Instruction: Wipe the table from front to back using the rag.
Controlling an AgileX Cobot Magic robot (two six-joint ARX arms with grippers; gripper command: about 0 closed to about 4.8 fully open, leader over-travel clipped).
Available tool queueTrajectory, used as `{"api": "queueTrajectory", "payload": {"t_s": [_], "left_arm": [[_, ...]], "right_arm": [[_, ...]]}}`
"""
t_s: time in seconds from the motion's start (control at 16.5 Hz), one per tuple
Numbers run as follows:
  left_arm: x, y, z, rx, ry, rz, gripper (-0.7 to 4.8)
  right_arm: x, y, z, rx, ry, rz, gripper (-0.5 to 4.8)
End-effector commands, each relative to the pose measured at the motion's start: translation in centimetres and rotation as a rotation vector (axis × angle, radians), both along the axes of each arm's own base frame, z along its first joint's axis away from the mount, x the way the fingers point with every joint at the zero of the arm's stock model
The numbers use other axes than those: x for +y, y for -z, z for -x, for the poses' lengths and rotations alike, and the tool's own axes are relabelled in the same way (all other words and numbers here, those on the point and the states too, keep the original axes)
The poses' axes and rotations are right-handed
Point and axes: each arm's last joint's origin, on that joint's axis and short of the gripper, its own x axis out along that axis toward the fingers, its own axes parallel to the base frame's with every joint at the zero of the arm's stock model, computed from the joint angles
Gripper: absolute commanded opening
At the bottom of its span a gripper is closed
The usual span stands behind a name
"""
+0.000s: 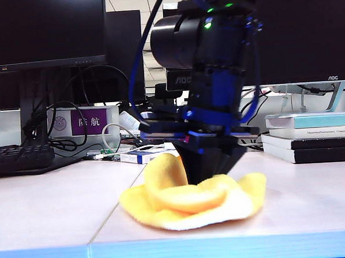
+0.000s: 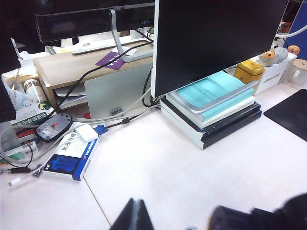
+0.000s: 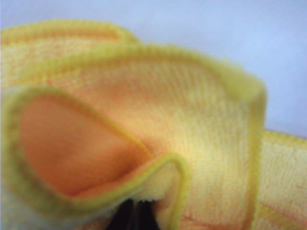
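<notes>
One gripper does the work: the right gripper [image 1: 212,172] stands in the centre of the exterior view, pointing straight down into the rag [image 1: 193,200]. Its dark tip is sunk in the middle of the crumpled yellow cloth, whose folds rise around it on both sides, a taller lobe to the left and a lower flap to the right. In the right wrist view the rag [image 3: 144,129] fills nearly the whole frame, blurred, and only a sliver of the dark fingertips [image 3: 125,218] shows at the lower edge, pressed together with the cloth bunched against them; the jaws are closed on the rag. The rag lies on the table [image 1: 49,210] near the light blue front edge, just right of the thin seam line, in the lower middle of the exterior view.

The left gripper [image 2: 177,221] appears only in the left wrist view, as dark blurred shapes along the bottom edge above bare table [image 2: 168,167]; its jaws are closed and hold nothing. Beyond it, a stack of books [image 2: 213,112] sits under a monitor [image 2: 216,38] at centre right, and a white-and-blue box [image 2: 72,155] lies at left.
</notes>
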Motion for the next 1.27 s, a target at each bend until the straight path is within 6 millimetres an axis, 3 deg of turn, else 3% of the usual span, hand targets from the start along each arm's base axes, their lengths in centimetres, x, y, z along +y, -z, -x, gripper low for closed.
{"api": "queueTrajectory", "payload": {"t_s": [0.06,0.24,0.3,0.36,0.42,0.54,0.67,0.97,1.03,1.09,1.15,1.27], "left_arm": [[0.1,-0.3,0.1,-0.015,0.004,0.011,-0.05],[0.1,0.2,0.2,0.028,0.004,-0.014,-0.05],[0.1,0.3,0.2,0.037,0.004,-0.019,-0.05],[0.1,0.5,0.3,0.060,0.005,-0.032,-0.05],[0.2,0.7,0.3,0.077,0.005,-0.043,-0.05],[0.2,1.5,0.3,0.096,0.026,-0.136,-0.05],[0.1,2.1,0.1,0.118,0.042,-0.197,-0.05],[-1.0,4.7,-1.7,0.219,0.055,-0.249,-0.05],[-1.2,5.1,-2.0,0.236,0.067,-0.253,-0.05],[-1.5,5.5,-2.5,0.257,0.081,-0.259,-0.05],[-1.7,5.8,-2.8,0.265,0.091,-0.265,-0.05],[-2.1,6.4,-3.4,0.262,0.113,-0.308,-0.05]], "right_arm": [[-1.8,1.6,3.4,0.167,-0.002,0.102,-0.06],[-1.5,1.6,3.0,0.127,0.004,0.069,0.03],[-1.5,1.6,2.9,0.122,0.006,0.062,0.25],[-1.5,1.5,2.6,0.109,0.012,0.049,1.11],[-1.5,1.5,2.4,0.102,0.016,0.044,1.47],[-1.8,1.2,1.8,0.092,0.038,0.033,1.62],[-2.0,0.6,1.1,0.089,0.056,0.023,2.16],[-2.3,-2.2,-0.9,0.070,0.094,0.002,2.00],[-2.3,-2.7,-1.1,0.068,0.095,0.001,1.60],[-2.2,-3.2,-1.3,0.062,0.085,-0.002,0.24],[-2.1,-3.5,-1.4,0.056,0.074,-0.004,-0.03],[-2.0,-3.9,-1.5,0.058,0.064,-0.017,0.15]]}}
